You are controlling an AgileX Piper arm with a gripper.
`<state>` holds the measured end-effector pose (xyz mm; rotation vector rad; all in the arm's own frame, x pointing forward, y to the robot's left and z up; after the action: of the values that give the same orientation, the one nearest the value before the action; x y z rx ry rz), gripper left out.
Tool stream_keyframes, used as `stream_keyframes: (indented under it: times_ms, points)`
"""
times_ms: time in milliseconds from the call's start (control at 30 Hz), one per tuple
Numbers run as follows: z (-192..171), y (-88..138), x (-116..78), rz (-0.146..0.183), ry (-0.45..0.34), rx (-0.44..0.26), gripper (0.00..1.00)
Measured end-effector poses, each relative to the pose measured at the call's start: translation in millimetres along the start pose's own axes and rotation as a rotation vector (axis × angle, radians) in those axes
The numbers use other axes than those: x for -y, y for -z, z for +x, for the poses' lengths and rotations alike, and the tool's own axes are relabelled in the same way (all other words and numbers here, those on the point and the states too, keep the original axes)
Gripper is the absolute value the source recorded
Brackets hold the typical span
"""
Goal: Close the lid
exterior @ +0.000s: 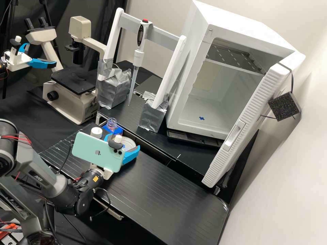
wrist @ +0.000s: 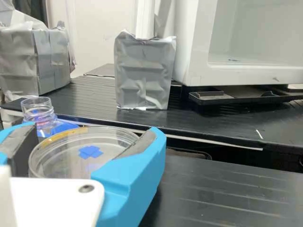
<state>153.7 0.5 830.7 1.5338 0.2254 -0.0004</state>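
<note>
- The claw is spread wide, with a clear petri dish held between its blue fingers, a pad against each side of the rim.
- A blue mark is seen within the dish; whether the lid is fully seated cannot be told.
- An uncapped clear bottle is placed just beyond the claw's left finger, so little room is left there; a white-capped container is also set near.
- More room is offered to the claw's right, where the worktop is extended.
- Ahead of the claw, the worktop's far edge is bordered by a dark gap and a raised black platform.
- On that platform, a foil-wrapped stand base and an open white cabinet are placed well beyond the claw.
</note>
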Motion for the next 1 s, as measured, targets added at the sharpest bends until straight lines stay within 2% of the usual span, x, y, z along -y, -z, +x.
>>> stream_keyframes:
  times_ms: [267, 533, 667, 767, 833, 933, 1000]
  points:
    - [-0.2, -0.7, -0.3, 0.001, -0.002, 0.004, 1.00]
    - [-9.5, 7.1, -7.7, -0.010, -0.046, -0.003, 1.00]
    - [-13.4, 18.1, -9.1, -0.029, -0.061, -0.041, 1.00]
    - [-16.1, 25.2, -10.3, -0.071, -0.079, -0.064, 1.00]
    - [-16.4, 29.9, -9.7, -0.083, -0.082, -0.088, 1.00]
    - [-13.7, 37.7, -9.1, -0.050, -0.099, -0.144, 1.00]
    - [-9.1, 42.6, -7.1, 0.002, -0.102, -0.189, 1.00]
